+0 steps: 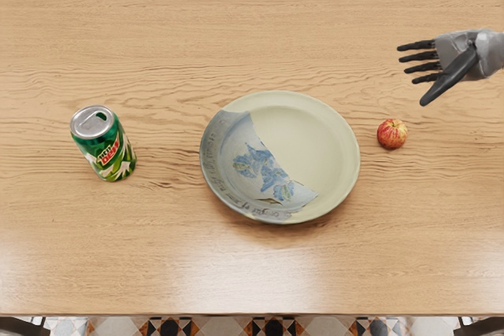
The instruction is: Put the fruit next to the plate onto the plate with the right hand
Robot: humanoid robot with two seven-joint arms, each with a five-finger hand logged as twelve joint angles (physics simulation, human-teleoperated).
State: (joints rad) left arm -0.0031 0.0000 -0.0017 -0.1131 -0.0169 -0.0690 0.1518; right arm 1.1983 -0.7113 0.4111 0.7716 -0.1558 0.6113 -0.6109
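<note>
The right hand [438,64] hovers released, fingers spread, holding nothing; the apple [392,133] looks small, firm and smooth, so probably best grasped around its sides.

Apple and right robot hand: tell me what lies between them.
Nothing but bare table; the head view shows the stretch from the apple to the open right robot hand free of objects.

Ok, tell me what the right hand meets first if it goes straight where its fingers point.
Nothing, as far as the picture shows. The right hand points to the picture's left, over bare table beyond the far rim of the plate. The apple lies nearer, off that line. Height is unclear.
</note>
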